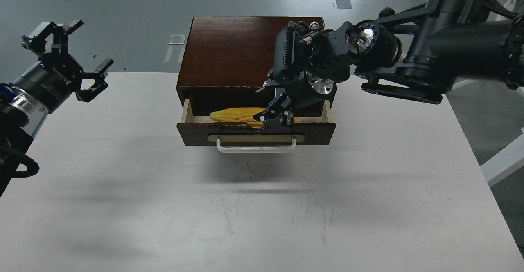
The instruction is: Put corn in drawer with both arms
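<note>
Here the right pincer [277,118] is partly open at the corn [235,114] inside the open drawer [256,134]; lifting now would leave it there. The left pincer [73,55], upper left, stands apart.

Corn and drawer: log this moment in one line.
drawer: open | corn: lying inside | right gripper: at corn, partly open | left gripper: open, raised, empty

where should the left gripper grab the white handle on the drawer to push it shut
Take the white bar handle at its middle, coming from the front and slightly above. It runs level across the dark brown wooden drawer front, standing off it, so fingers can close over and under the bar.
</note>
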Controlling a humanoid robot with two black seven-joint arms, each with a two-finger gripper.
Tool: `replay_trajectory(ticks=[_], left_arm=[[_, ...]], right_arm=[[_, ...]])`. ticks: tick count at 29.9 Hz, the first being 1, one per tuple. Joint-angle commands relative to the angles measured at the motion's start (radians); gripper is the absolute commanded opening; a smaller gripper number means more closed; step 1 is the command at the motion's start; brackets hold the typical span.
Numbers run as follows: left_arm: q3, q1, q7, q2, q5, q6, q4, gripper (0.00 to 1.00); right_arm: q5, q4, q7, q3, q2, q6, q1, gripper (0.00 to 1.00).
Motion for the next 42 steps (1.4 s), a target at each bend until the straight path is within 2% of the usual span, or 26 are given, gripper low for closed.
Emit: replay_trajectory(ticks=[1, 6, 10, 16, 18, 19, 22, 26, 29, 34, 38, 42], left_arm=[[-0.002, 0.0, 0.0, 0.0, 0.0, 0.0, 0.0, 0.99], [-0.002, -0.003, 0.0, 0.0, 0.0, 0.0, 0.0, 0.99], [-0.002, -0.003, 0.0, -0.001, 0.001, 0.0, 0.0, 0.99], [-0.002, -0.003, 0.0, -0.003, 0.001, 0.0, 0.0, 0.99], [-0.002, -0.003, 0.0, -0.005, 0.001, 0.0, 0.0, 0.99], [-0.002, -0.003, 0.0, -0.006, 0.001, 0.0, 0.0, 0.99], [-0.002, -0.003, 0.0, -0.011, 0.003, 0.0, 0.0, 0.99], [-0.002, -0.002, 0.0, -0.012, 0.004, 0.0, 0.0, 0.99], [0.0, -0.002, 0.0, -0.012, 0.006, 0.0, 0.0, 0.99], [0.0, 0.001, 0.0, -0.015, 0.007, 0.0, 0.0, 0.99], [0.006, 0.005, 0.0, -0.015, 0.009, 0.0, 0.0, 0.99], [0.009, 0.014, 0.0, -0.018, 0.009, 0.0, 0.0, 0.99]], right_arm=[[0.002, 0.005, 0.0, 0.002, -0.003, 0.0, 0.008, 0.58], [0.031, 0.027, 0.0, 0.026, -0.04, 0.0, 0.052, 0.59], [0.145, 0.054, 0.0, 0.055, -0.101, 0.001, 0.094, 0.63], [0.373, 0.073, 0.0, 0.112, -0.27, 0.012, 0.117, 0.79], [0.525, 0.073, 0.0, 0.136, -0.351, 0.012, 0.088, 0.91], [0.569, 0.074, 0.0, 0.147, -0.369, 0.012, 0.071, 0.93], [0.726, 0.076, 0.0, 0.224, -0.448, 0.009, -0.023, 0.95], [0.938, 0.064, 0.0, 0.475, -0.55, 0.004, -0.298, 0.96], [0.993, 0.065, 0.0, 0.633, -0.589, 0.003, -0.478, 0.96], [1.039, 0.059, 0.0, 0.937, -0.58, -0.002, -0.829, 0.97], [1.143, 0.053, 0.0, 1.109, -0.534, -0.002, -1.01, 0.97], [1.245, 0.035, 0.0, 1.173, -0.489, -0.003, -1.089, 0.97]])
